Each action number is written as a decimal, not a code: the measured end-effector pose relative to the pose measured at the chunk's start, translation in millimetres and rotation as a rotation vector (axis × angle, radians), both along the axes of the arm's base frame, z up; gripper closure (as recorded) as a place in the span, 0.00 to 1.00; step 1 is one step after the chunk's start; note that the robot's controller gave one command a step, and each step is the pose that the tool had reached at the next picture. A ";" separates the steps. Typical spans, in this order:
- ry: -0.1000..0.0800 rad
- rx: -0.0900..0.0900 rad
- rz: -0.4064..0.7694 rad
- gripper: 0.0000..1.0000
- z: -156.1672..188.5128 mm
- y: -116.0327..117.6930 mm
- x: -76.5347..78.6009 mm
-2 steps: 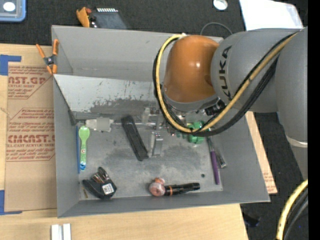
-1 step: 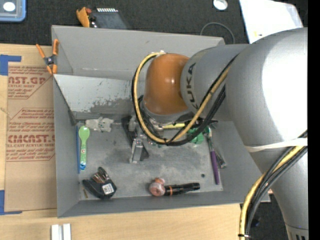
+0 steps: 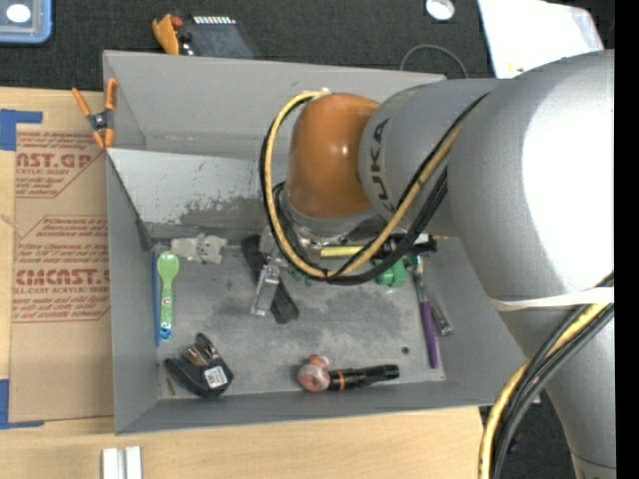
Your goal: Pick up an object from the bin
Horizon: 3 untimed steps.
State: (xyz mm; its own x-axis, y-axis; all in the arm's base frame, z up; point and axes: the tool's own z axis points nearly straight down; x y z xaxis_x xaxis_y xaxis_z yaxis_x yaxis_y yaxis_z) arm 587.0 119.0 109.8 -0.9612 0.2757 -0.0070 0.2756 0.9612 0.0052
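Observation:
My gripper (image 3: 272, 297) reaches down from under the orange cover to the bin floor, left of the middle. Nothing shows in its grasp, and a long black object lies right at it, partly beneath it. Farther off are a small clear and white piece (image 3: 197, 249) to its upper left by the back wall, and a green and blue plastic spoon (image 3: 165, 293) lying lengthwise along the left wall. A green thing (image 3: 395, 272) to the right is partly hidden under the arm.
Along the front wall lie a black device with a white label (image 3: 200, 373) and a black-handled tool with a pink head (image 3: 344, 375). A purple pen (image 3: 430, 333) lies by the right wall. The arm covers the bin's back right.

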 end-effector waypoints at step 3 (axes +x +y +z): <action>0.008 0.003 -0.615 1.00 -39.2 -13.2 -5.6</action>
State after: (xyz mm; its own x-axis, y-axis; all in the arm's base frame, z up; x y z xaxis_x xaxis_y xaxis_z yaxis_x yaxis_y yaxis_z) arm 581.5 105.8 70.6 -0.6259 0.7799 0.0007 0.7799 0.6259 0.0031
